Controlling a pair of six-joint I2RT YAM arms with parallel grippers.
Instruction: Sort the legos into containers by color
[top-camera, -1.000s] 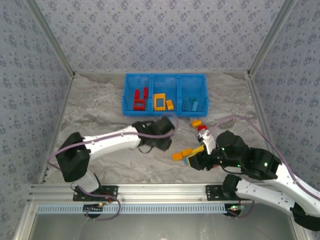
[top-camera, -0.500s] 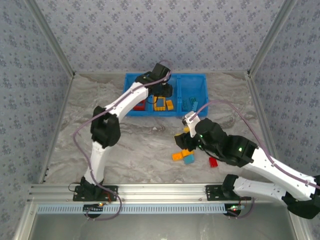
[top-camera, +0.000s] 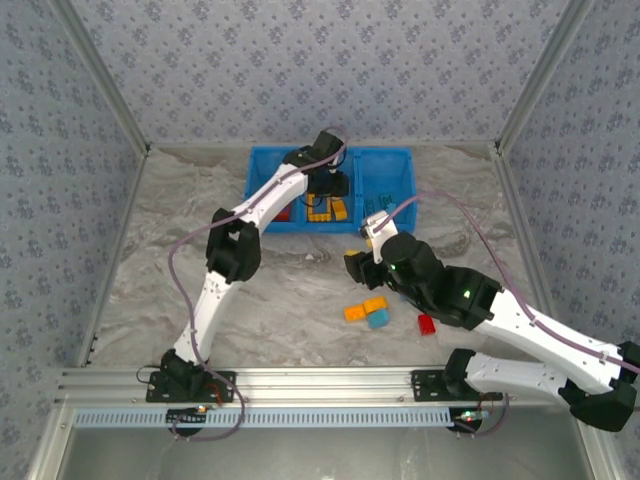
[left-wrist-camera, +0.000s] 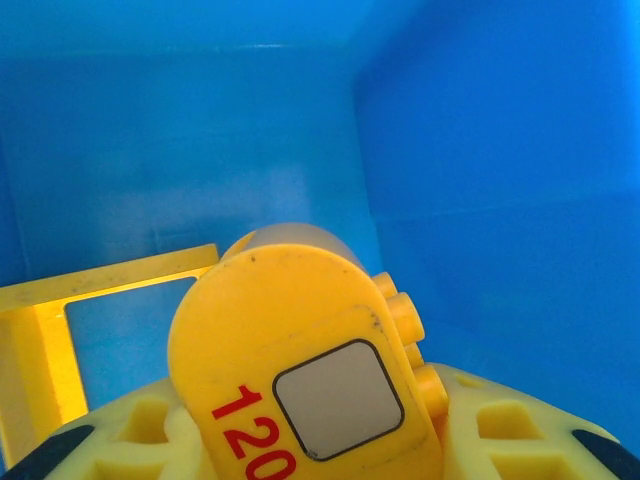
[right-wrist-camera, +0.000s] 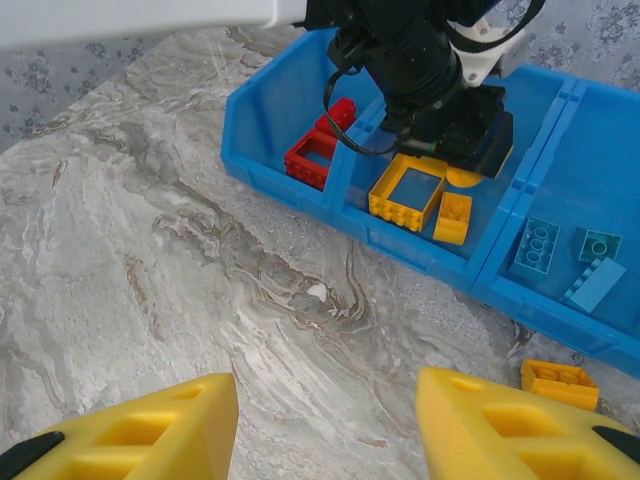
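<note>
The blue bin (top-camera: 253, 190) stands at the back with three compartments: red bricks on the left (right-wrist-camera: 312, 157), a yellow frame (right-wrist-camera: 405, 195) and a yellow brick (right-wrist-camera: 453, 217) in the middle, teal bricks (right-wrist-camera: 537, 245) on the right. My left gripper (top-camera: 328, 186) hangs low inside the middle compartment, shut on a rounded yellow brick (left-wrist-camera: 300, 370) marked "120". My right gripper (right-wrist-camera: 325, 420) is open over bare table in front of the bin, with nothing between its fingers. Loose on the table lie an orange brick (top-camera: 364, 308), a teal brick (top-camera: 378, 319) and a red brick (top-camera: 426, 324).
Another yellow-orange brick (right-wrist-camera: 560, 382) lies on the table just in front of the bin's right compartment. The left arm (top-camera: 262, 200) stretches across the bin's left part. Patterned walls close the table at the back and both sides.
The left arm swung from the table's middle up into the bin's middle compartment. The right gripper lifted off the loose bricks and moved toward the bin, uncovering a red brick.
</note>
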